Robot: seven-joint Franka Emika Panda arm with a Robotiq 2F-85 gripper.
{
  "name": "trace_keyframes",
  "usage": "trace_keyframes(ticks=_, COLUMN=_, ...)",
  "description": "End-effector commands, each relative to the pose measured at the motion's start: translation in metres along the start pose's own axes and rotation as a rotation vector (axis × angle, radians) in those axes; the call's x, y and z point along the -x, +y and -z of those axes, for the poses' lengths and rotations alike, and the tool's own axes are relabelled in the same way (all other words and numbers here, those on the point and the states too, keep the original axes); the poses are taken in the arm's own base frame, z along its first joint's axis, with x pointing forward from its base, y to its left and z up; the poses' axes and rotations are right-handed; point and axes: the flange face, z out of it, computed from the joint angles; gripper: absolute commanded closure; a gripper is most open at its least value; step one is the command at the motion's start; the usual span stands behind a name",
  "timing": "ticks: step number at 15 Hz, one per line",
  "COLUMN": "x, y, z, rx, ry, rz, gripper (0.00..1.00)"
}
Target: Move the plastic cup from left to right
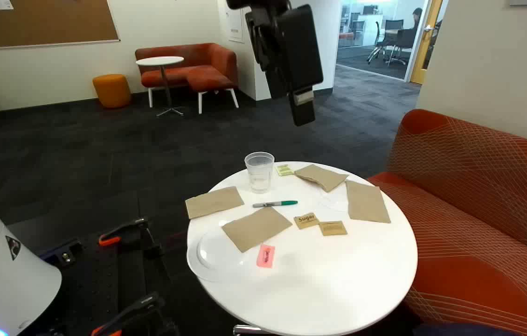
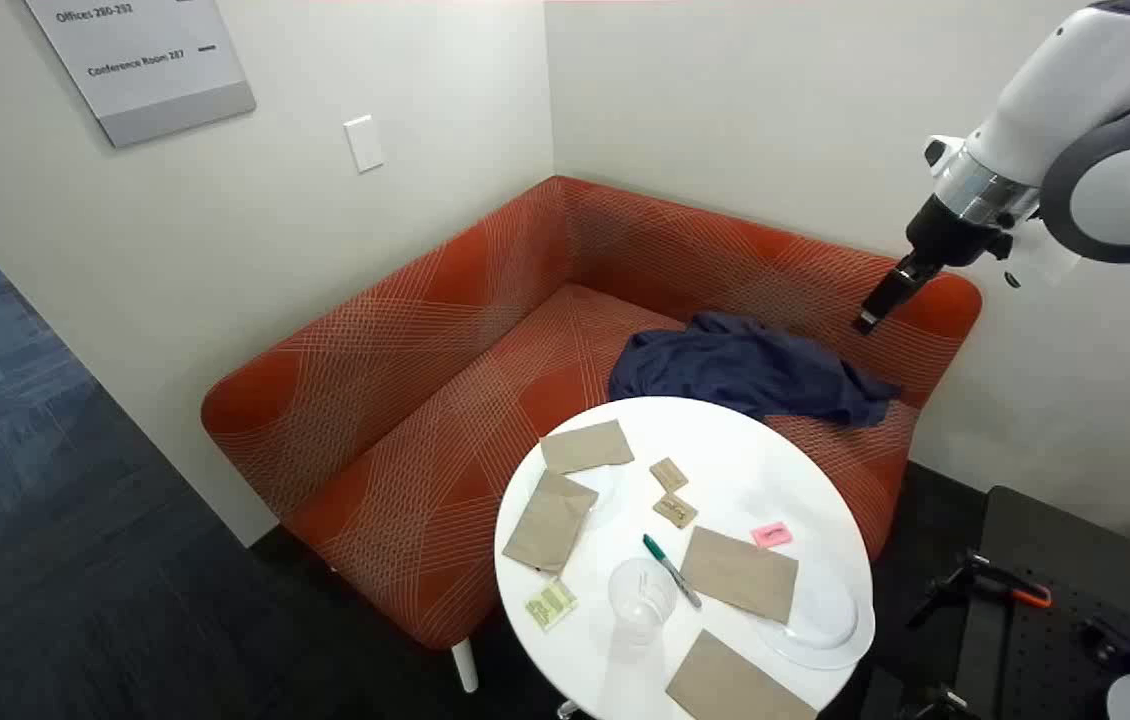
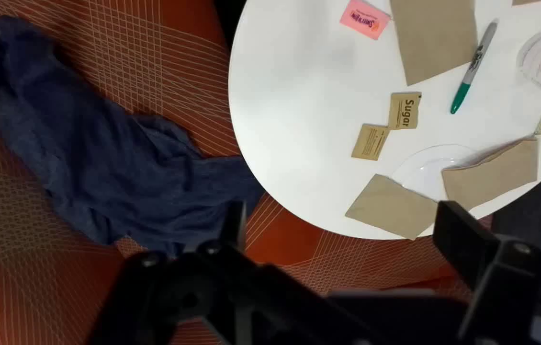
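The plastic cup (image 1: 260,172) stands upright on the white surface (image 1: 338,284), near the edge, beside a marker (image 1: 273,204). I can make out no contents. Nearby, a brown paper piece (image 1: 257,228) overlaps a clear plate (image 1: 210,268). The end effector (image 3: 342,218) is spread wide, holding nothing, well apart from the cup. Transfer appears not started: grasp, move and placement remain.

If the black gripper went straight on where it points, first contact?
Probably the white round tabletop, near its edge beside the crumpled dark-blue cloth; depth unclear, so possibly the cloth.
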Motion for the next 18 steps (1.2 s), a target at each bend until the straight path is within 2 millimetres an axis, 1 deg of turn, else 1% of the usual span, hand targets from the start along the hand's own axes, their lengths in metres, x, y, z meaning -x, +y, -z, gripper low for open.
trace_keyframes(ticks=1, x=0.000, y=0.000, z=0.001, rx=0.000, ry=-0.001, rz=0.000, gripper=0.00)
trace_keyframes(ticks=6, x=-0.002, y=-0.002, z=-0.001, rx=0.000, ry=-0.001, rz=0.002, gripper=0.00)
trace_keyframes(ticks=10, x=-0.006, y=-0.021, z=-0.010, rx=0.005, ry=-0.012, rz=0.037, gripper=0.00)
trace_keyframes(ticks=13, x=-0.009, y=-0.047, z=-0.021, rx=0.006, ry=-0.029, rz=0.084, gripper=0.00)
trace_keyframes(ticks=16, x=-0.013, y=-0.081, z=-0.038, rx=-0.004, ry=-0.047, rz=0.142, gripper=0.00)
trace_keyframes(ticks=18, x=-0.016, y=-0.099, z=-0.048, rx=-0.015, ry=-0.053, rz=0.179, gripper=0.00)
